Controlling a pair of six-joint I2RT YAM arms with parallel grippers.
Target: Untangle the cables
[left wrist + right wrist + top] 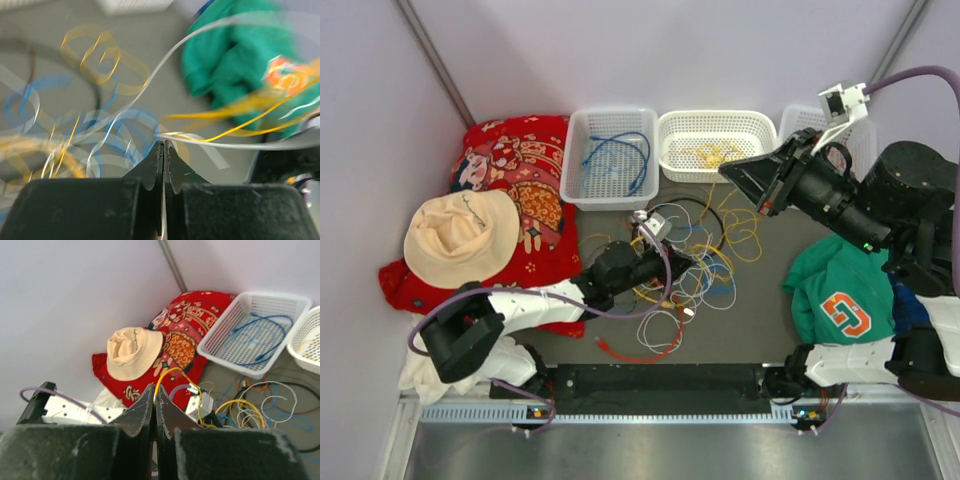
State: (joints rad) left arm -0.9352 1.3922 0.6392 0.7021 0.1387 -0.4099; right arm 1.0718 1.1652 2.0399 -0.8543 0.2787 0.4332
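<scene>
- The cables (700, 275) lie in a loose knot at the middle of the bench (755, 320). Yellow, white, blue and black loops cross one another, and a red-orange cable (640, 355) runs into the knot from the near side.
- We judge these strands light, limp and springy. A pull on one would drag its neighbours, and a thin strand could slip from a weak pinch.
- The best hold would be an outer loop or a free end near its plug. The crossing in the heart of the knot would be a poor place to take hold.
- The left hand (163, 147) is held above the pile with its fingers pressed together. A white strand passes its tip, and the blur hides whether the strand is caught.
- The right hand (154, 395) is raised over the far side of the pile, pressed together. It appears to pinch a yellow cable (170, 371) that arches from its tip.
- Beyond the pile, one white basket (612, 112) holds a blue cable (620, 160). The next basket (715, 117) holds yellow ones.
- A green shirt (840, 290) lies to the right, and a red cloth (510, 150) with a hat (460, 235) lies to the left.
</scene>
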